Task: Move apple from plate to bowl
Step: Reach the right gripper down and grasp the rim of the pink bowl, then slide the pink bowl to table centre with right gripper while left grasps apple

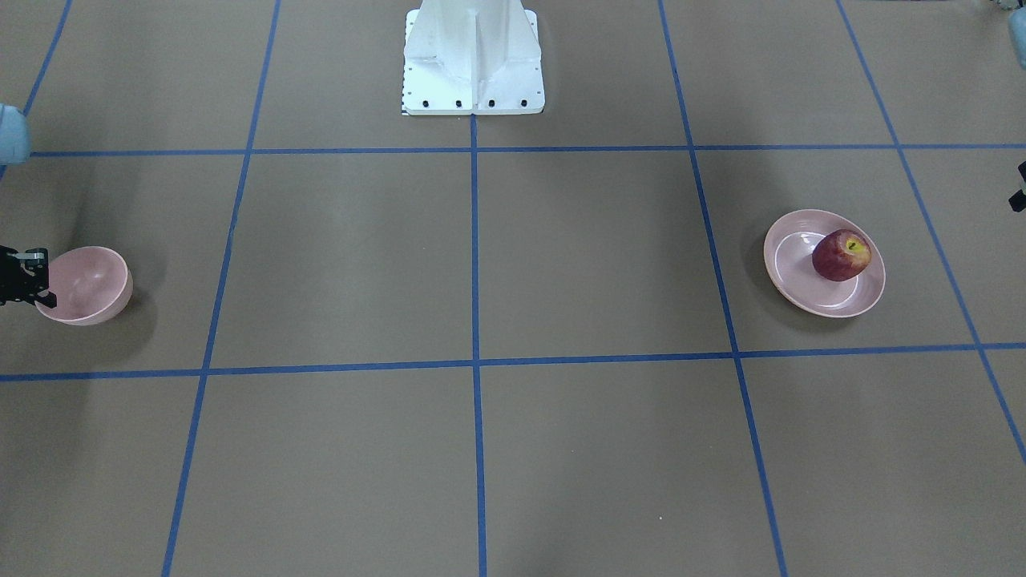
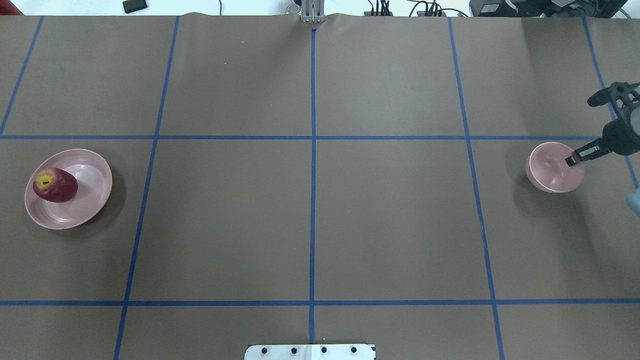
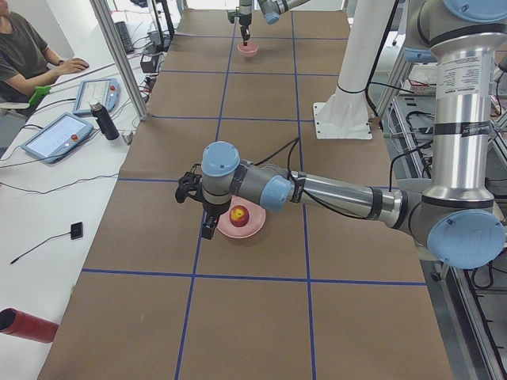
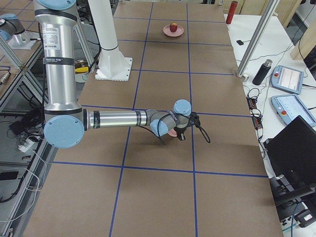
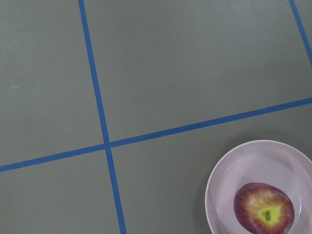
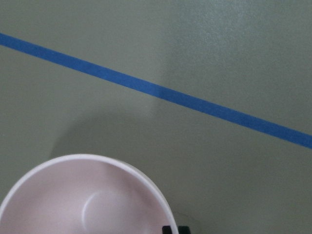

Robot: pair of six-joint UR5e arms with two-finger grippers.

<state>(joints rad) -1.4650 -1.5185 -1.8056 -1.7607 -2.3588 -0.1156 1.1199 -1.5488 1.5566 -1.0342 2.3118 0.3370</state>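
The apple (image 1: pixel 841 255) is dark red, with a yellow patch around the stem. It lies on the upper right part of the plate (image 1: pixel 789 276), a wide, shallow, pale pink dish at the middle right of the front-facing view. The bowl (image 1: pixel 84 284), small, deep and pale pink, stands at the far left, well apart.

Apple (image 1: pixel 841 255): dark red, yellow patch round the stem. Plate (image 1: pixel 789 272) under it: pale pink, faint ring inside. Bowl (image 1: pixel 84 284) at the black right gripper (image 1: pixel 40 279): pale pink, plain. Table (image 1: pixel 593 256): brown with a blue tape grid (image 1: pixel 474 240). Left arm (image 3: pixel 333 194) behind the left gripper (image 3: pixel 196 210): apparently silver tubes, pale blue joint caps.
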